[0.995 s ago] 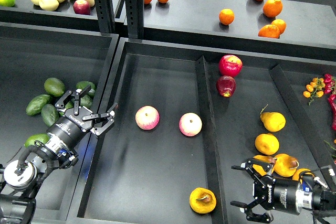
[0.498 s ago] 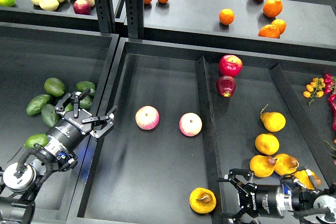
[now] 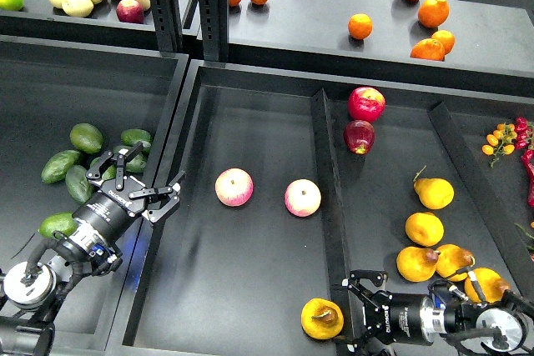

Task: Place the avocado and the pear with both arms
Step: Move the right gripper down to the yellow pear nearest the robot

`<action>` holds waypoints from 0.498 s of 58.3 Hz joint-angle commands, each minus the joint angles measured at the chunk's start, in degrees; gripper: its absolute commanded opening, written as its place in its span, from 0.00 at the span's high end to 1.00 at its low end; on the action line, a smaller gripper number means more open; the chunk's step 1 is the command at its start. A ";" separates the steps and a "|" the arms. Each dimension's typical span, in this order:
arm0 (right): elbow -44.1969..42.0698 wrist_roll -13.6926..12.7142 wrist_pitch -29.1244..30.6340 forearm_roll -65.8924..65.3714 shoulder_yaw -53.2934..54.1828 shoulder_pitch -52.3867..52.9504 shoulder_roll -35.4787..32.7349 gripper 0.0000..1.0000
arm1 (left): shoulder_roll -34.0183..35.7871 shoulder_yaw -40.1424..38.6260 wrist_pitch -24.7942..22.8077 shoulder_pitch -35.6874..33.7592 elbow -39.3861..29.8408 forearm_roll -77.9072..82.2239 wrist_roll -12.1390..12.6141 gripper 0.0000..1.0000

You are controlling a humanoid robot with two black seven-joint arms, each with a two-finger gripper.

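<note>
The pear, yellow-orange with a dark brown hollow, lies in the front right corner of the middle tray. My right gripper is open and empty just right of it, over the divider, with its jaws facing the pear. A plump mid-green avocado lies at the far end of a cluster in the left tray. My left gripper is open and empty. It hovers at that tray's right wall, right of the cluster, and partly hides another avocado.
Darker, slimmer avocados and a brighter one lie by my left arm. Two pink apples sit mid-tray. Red apples and cleaner yellow pears fill the right tray. Oranges sit on the back shelf.
My right gripper has moved left and toward the front, from the right tray to right beside the pear. My left gripper has drifted slightly toward the front and down. Both stay open.
</note>
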 commanded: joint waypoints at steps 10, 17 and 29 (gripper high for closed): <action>-1.08 0.00 0.00 0.07 0.11 0.02 1.34 0.17 | 0.00 0.00 0.02 0.10 -0.01 0.05 0.00 0.01; -1.44 0.00 0.00 0.16 0.11 0.02 1.52 0.19 | 0.00 0.00 0.02 0.10 -0.01 0.05 0.00 0.01; -3.28 0.00 0.00 0.16 0.20 -0.07 2.66 0.27 | 0.00 -0.09 0.02 0.18 -0.01 -0.03 0.00 0.01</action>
